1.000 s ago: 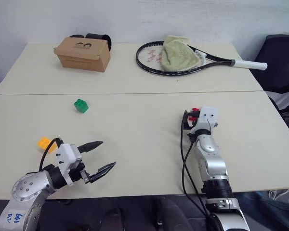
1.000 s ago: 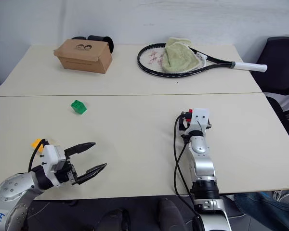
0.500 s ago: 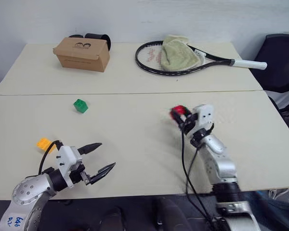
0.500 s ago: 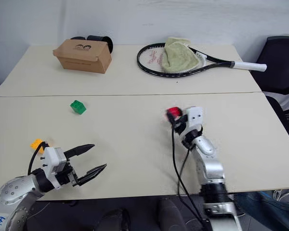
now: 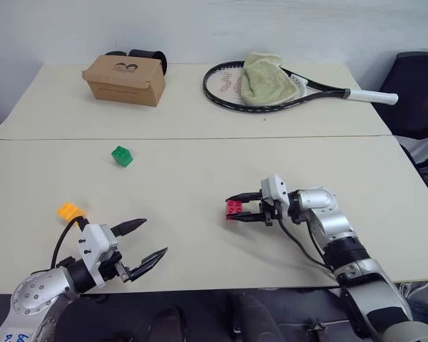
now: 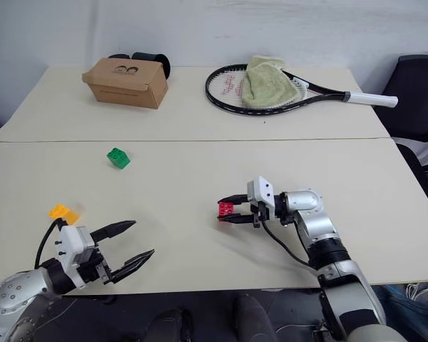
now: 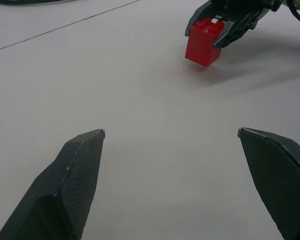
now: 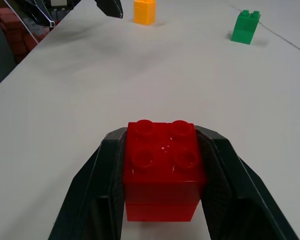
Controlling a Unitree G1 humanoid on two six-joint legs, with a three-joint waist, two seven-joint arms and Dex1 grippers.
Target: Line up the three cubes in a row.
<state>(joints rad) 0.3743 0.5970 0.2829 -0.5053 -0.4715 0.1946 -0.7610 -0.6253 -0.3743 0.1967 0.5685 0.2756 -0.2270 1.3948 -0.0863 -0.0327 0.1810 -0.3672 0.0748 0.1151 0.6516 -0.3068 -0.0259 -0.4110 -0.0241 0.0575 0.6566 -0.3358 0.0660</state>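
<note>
**Red brick pinched in right gripper; green and orange bricks loose on table**

Right arm bent in from the near right edge, forearm lying low over the table (image 5: 200, 178) and turned toward the left, right gripper (image 5: 244, 209) level and pointing left. Clenched on the red brick (image 5: 234, 207), one black finger on each side of it, studs facing up. Seen tilted in the left wrist view, one bottom corner dipped toward the tabletop, a small shadow under it; contact with the surface impossible to judge. No long axis to speak of: roughly as tall as wide, a two-by-two stud block.

Left arm low at the near left corner, left gripper (image 5: 141, 244) roughly level and aimed right and slightly far, toward the red brick. Fingers spread wide, nothing between them.

Orange-yellow brick (image 5: 68, 211) resting on the table at the near left, just on the far side of the left wrist, apart from the fingers. Green brick (image 5: 121, 155) farther back on the left, just on the near side of the seam between the two tabletops, turned corner-on, well apart from both grippers. Red brick well to the right of both others, about level with the orange-yellow one in depth.

At the far edge: brown cardboard box (image 5: 124, 79) on the left, tennis racket (image 5: 285, 92) on the right with a pale green towel (image 5: 267, 80) draped over its strings.
</note>
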